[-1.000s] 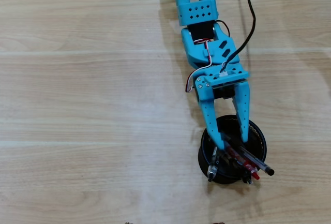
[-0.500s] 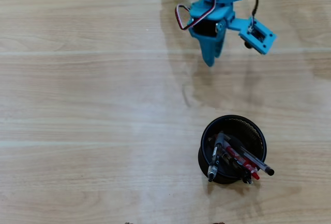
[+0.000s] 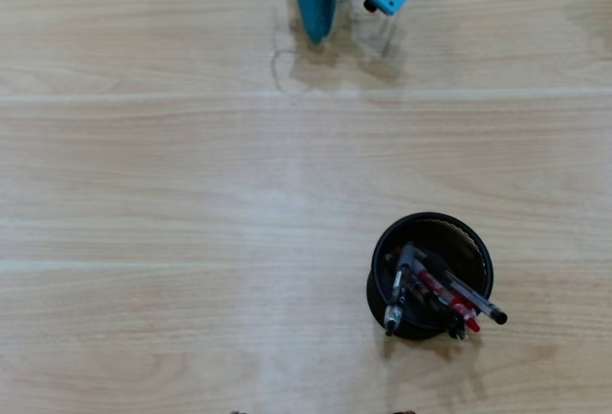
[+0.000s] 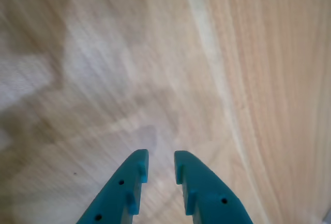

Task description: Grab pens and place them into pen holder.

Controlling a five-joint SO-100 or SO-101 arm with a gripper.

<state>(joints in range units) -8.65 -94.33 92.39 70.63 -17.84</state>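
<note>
The black wire-mesh pen holder point(image 3: 379, 247) stands at the lower right of the overhead view. Several pens point(image 3: 449, 297) stand in it, leaning toward the bottom edge: a grey-and-black one point(image 3: 398, 292), a red one point(image 3: 461, 314) and a dark one with a black tip point(image 3: 483, 307). No pen lies on the table. My teal gripper point(image 3: 316, 36) is at the top edge, far from the holder, pointing down at the table. In the wrist view the gripper point(image 4: 160, 157) has a narrow gap between its fingers and holds nothing.
The light wooden table point(image 3: 191, 194) shows plank seams running left to right. The wrist view shows only blurred wood grain below the fingers.
</note>
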